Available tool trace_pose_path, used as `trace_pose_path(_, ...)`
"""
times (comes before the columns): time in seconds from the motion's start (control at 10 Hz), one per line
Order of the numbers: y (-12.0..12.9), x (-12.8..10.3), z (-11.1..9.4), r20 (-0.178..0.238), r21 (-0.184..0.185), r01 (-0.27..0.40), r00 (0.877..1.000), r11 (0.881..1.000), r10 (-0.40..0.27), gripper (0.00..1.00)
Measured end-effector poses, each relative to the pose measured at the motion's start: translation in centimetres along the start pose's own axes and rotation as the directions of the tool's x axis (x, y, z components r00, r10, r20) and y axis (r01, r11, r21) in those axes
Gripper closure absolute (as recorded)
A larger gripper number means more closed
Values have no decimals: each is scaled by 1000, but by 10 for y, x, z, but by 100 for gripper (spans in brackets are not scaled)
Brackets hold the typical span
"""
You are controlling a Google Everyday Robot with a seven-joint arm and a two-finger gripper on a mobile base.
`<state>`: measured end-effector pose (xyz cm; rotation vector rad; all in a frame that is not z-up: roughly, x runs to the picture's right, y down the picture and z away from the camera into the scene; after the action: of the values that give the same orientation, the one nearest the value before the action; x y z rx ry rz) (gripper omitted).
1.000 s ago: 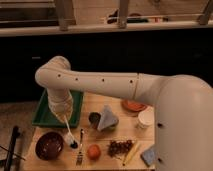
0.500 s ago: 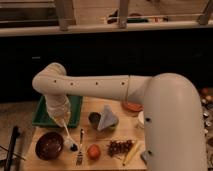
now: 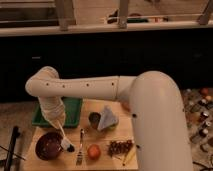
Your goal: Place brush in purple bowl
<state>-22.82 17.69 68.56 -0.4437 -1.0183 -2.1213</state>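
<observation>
The purple bowl (image 3: 46, 146) stands at the front left of the wooden table. The brush (image 3: 63, 136) hangs tilted, with its pale stick handle running up into my gripper (image 3: 56, 120) and its whitish head with the dark tip low at the bowl's right rim. My gripper sits just above and right of the bowl, in front of the green tray, and is shut on the top of the handle. I cannot tell whether the brush head touches the bowl.
A metal fork (image 3: 81, 148) and an orange fruit (image 3: 93, 151) lie right of the bowl. A green tray (image 3: 75, 111) is behind it. A small dark cup (image 3: 93, 119), a grey cone-shaped thing (image 3: 108, 119), a dark bunch (image 3: 120, 146) and a yellow stick (image 3: 129, 156) lie further right.
My gripper has carried the brush slightly to the left, by the bowl's right rim. The arm has swung closer across the view.
</observation>
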Motion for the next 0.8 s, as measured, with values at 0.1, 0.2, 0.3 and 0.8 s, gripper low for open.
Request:
trace_pose_path(0.1,-3,3,5,7,-4,7,1000,1000,-7,100)
trace_pose_path(0.2,-6,6,9,12,-6,14,1000,1000,-13,100)
trace_pose_path(0.3,-9,8,11,23,4,8,1000,1000,-8,100)
trace_pose_path(0.8,-7,15,7,105,84,-69,993,994,60,100)
